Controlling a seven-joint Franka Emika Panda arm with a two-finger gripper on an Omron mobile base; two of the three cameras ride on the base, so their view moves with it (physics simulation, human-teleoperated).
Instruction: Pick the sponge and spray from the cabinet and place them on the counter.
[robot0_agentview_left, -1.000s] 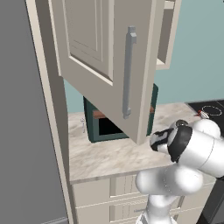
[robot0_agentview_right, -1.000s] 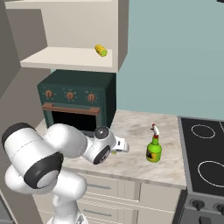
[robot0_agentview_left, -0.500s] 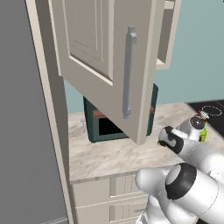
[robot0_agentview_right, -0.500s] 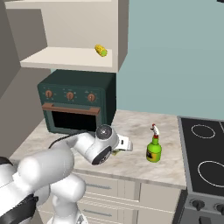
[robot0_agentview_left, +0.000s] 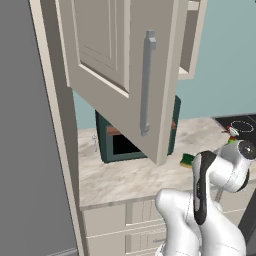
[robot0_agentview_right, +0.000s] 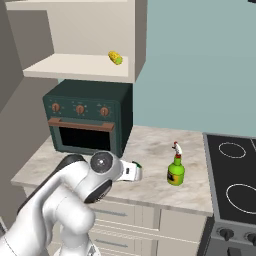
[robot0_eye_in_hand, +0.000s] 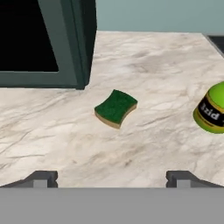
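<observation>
The sponge (robot0_eye_in_hand: 115, 107) is lying free on the counter (robot0_eye_in_hand: 144, 148) at mid-frame, the spray (robot0_eye_in_hand: 211, 111) at right — the gripper (robot0_eye_in_hand: 111, 178) is being held spread, empty; the bottle risks being toppled if the arm is swung wide.

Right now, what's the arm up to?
The tool is open and holds nothing, hanging over the counter. The sponge lies flat on the counter just ahead of it, beside the oven. The spray stands upright on the counter too. The cabinet door is open.
</observation>
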